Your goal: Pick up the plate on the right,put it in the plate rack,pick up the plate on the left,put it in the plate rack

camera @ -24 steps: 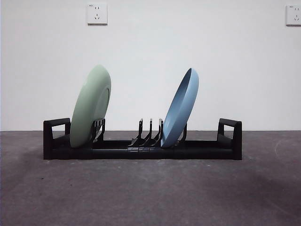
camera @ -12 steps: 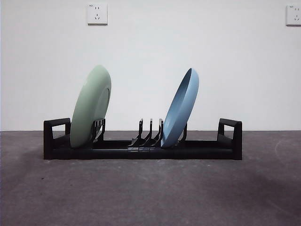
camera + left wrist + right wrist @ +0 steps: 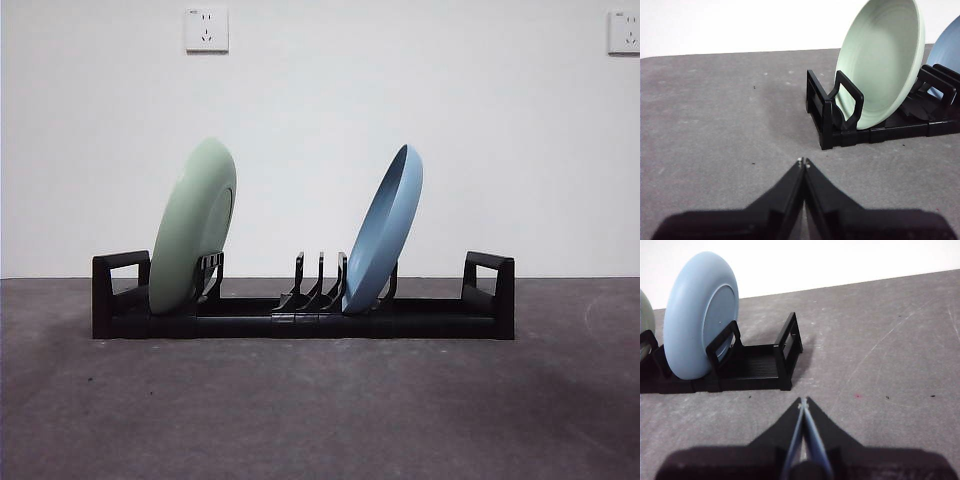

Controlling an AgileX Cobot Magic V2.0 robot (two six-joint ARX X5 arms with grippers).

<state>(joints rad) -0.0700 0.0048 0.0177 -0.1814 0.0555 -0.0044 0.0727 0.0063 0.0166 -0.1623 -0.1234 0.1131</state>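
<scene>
Showing each closed gripper: wrist views only.

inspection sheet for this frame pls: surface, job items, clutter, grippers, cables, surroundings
Surface: grey table, scuffed, with small specks.
Job's things: plate rack lies across the table. The green plate stands in its prongs near one end handle; the blue plate stands in prongs near the middle. Both lean the same way. No plate lies on the table.
Clutter: nothing seen.
Grippers: left gripper shut, empty, over bare table off the rack's green-plate end. Right gripper shut, empty, off the blue-plate end. Neither shows in the front view.
Cables: nothing seen.
Surroundings: white wall with two wall sockets.
</scene>
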